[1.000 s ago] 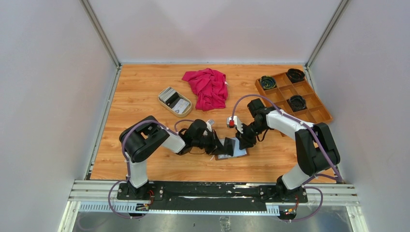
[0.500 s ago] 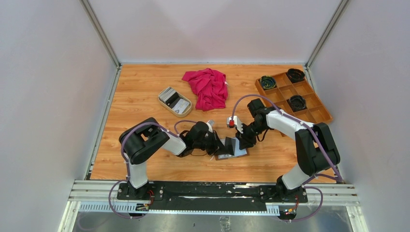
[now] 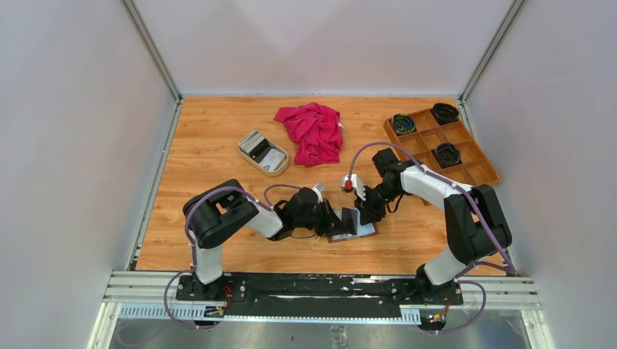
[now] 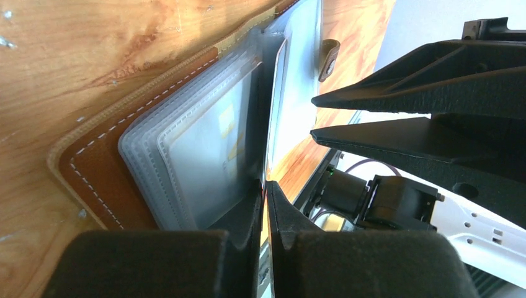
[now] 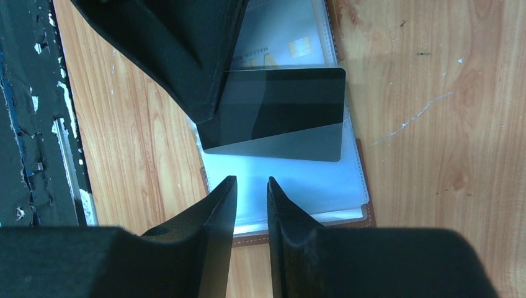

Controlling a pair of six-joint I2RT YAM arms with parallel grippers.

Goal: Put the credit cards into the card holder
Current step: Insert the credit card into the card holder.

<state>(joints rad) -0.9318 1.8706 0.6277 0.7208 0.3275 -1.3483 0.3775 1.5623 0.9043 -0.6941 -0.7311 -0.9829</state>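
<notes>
The wooden table [image 3: 204, 145] carries everything. The left arm [image 3: 247, 214] has slid a little toward the right arm [image 3: 436, 185], near the middle of the table's near edge. The card holder [image 3: 361, 233] lies open and flat there, and it has been nudged a bit to the right.

This looks like a push to get a card in, but the job is not done yet. The dark card [image 5: 279, 112] sits over the clear sleeves [image 5: 298, 180] and most of it still shows, so it does not look tucked in. Another card [image 5: 279, 43] with a gold chip already lies under the plastic.

The left end effector [image 4: 265, 189] is pressed together and pinches the dark card by one short edge. The right end effector [image 5: 249, 186] hangs just over the right edge of the sleeves with its fingers a little apart. Nothing can be seen between them.

The two end effectors are very close, so they could bump. The floppy sleeves may also bend away from the card.

At the far right corner is a wooden tray [image 3: 473, 153] with dark round things in it. A red cloth [image 3: 313, 131] lies by the far edge. Beside it a beige dish [image 3: 279, 170] holds more cards [image 3: 256, 144]. The cloth and dish are apart from the arms, but the right arm reaches over the tray's near edge.
</notes>
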